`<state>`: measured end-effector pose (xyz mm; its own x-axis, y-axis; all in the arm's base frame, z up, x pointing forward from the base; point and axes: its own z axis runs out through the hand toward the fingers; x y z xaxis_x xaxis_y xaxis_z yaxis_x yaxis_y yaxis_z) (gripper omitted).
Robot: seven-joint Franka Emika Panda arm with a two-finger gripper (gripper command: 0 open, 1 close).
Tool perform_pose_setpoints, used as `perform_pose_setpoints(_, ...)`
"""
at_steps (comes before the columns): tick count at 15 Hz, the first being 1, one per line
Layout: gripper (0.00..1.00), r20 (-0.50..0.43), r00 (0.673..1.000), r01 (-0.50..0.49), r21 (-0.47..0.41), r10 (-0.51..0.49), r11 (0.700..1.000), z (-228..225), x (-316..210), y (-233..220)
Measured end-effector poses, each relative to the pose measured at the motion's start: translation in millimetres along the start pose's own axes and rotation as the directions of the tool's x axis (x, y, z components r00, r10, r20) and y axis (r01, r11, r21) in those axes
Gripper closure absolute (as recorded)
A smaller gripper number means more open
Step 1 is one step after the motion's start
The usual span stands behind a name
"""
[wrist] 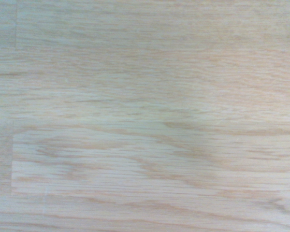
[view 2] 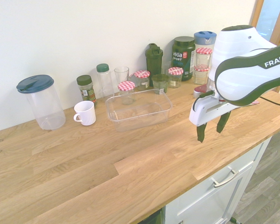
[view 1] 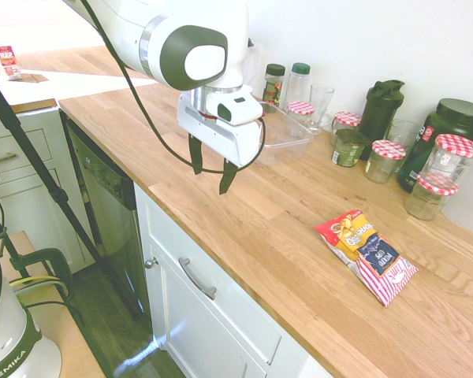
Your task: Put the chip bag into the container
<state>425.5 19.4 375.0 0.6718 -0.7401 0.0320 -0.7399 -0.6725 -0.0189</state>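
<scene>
One countertop of wood, the counter (view 2: 74, 163), inspected from left to right as seen in the second exterior view. Furthest left stands a clear pitcher with a dark blue lid (view 2: 47, 105), upright. Next to it sits a white mug (view 2: 85, 113), also upright, its handle turned toward the pitcher. Behind the mug is a jar with a dark green lid (view 2: 86, 88) (contents present, label too small to read), and beside that a clear bottle with a green cap (view 2: 104, 80). The container (view 2: 139, 116), a shallow clear tub, rests flat on the counter, open side up. Glass jars with red-checked lids (view 2: 126, 93) stand behind it and further right, two of them stacked. A clear drinking glass (view 2: 122, 75) stands among this group, near a dark shaker bottle (view 2: 154, 64) and a large dark tub marked Vega Sport (view 2: 183, 57). Further right, the jaws (view 2: 212, 132) hang above the counter, pointing down, set wide apart and holding nothing. The chip bag (view 1: 368, 255) lies flat on the counter, outside the container and well apart from it (the first exterior view shows it whole). In the second exterior view, a striped edge behind the arm appears to be part of the bag.
</scene>
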Motion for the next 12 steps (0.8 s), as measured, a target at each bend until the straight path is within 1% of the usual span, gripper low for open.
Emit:
perform_pose_setpoints(3, 0.00, 0.002, 1.000, 0.006, -0.002, -0.006, 1.000, -0.3, 2.0, 1.2)
perform_pose_setpoints(6, 0.00, -0.020, 1.000, -0.007, -0.007, 0.007, 1.000, -7.1, 15.7, 7.2)
perform_pose_setpoints(8, 0.00, -0.052, 0.998, -0.028, -0.015, 0.028, 0.999, -16.8, 36.5, 17.6)
perform_pose_setpoints(12, 0.00, -0.159, 0.984, -0.093, -0.058, 0.083, 0.994, -34.5, 91.8, 49.5)
